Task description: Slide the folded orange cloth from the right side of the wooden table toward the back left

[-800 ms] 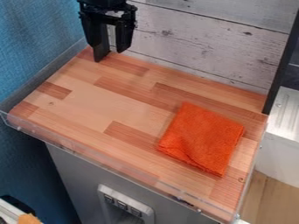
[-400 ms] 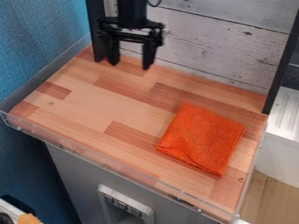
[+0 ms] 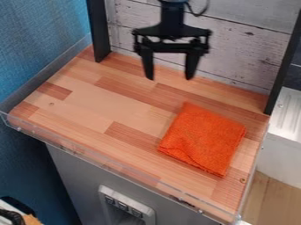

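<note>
A blue wall [image 3: 35, 44] rises well to the left of a folded orange cloth [image 3: 203, 139], with a grey ledge [image 3: 50, 72] running along its foot. Nearer the camera, beyond the cloth's lower left, an orange object [image 3: 31, 220] sits beside dark items, only partly in view. A black post [image 3: 99, 30] stands to the cloth's far upper left, at the back edge of a wood-block counter [image 3: 100, 99]. Below and left of the cloth, a clear strip [image 3: 88, 155] borders the counter's front edge, above a grey front panel bearing a pale switch plate [image 3: 106, 191].

A black robotic gripper [image 3: 170, 79] hangs above and slightly left of the cloth, released and apart from it, its two fingers spread and pointing down. Whitewashed planks [image 3: 244, 55] form the wall behind the cloth. The cloth itself lies flat on the counter's right-hand part, its layered edge facing the camera. To its upper right stands a second black post [image 3: 284, 66]; farther right is a white unit [image 3: 285, 151], with wood flooring [image 3: 273, 193] below.
</note>
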`<control>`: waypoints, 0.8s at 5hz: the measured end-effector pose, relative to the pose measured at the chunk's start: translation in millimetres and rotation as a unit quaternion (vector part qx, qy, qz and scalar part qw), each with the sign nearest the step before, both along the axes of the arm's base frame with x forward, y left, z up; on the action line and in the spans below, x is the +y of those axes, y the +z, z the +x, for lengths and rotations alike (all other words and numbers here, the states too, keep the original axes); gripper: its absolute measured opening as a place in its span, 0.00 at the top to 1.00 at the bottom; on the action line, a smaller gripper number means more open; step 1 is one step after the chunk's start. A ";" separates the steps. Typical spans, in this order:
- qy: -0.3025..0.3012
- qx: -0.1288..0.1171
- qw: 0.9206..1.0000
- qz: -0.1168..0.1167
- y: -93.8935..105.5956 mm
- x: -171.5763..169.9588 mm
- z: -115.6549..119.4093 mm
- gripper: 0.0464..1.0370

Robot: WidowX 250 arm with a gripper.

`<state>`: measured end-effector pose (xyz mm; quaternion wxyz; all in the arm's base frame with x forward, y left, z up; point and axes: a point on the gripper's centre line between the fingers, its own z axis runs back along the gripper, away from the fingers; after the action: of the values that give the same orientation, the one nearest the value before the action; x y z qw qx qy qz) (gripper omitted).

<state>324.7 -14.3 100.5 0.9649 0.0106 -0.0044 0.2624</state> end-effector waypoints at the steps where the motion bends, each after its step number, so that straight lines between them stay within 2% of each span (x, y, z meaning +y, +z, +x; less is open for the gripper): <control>1: 0.065 -0.013 0.998 0.007 -1.0 -28.4 -1.0 0.04; 2: 0.119 -0.019 0.993 0.011 -0.9 -46.3 -3.5 0.04; 4: 0.192 -0.017 0.981 0.011 7.2 -60.0 -4.7 0.04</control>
<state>320.1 -74.3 107.6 0.8962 0.0175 -0.0216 0.4427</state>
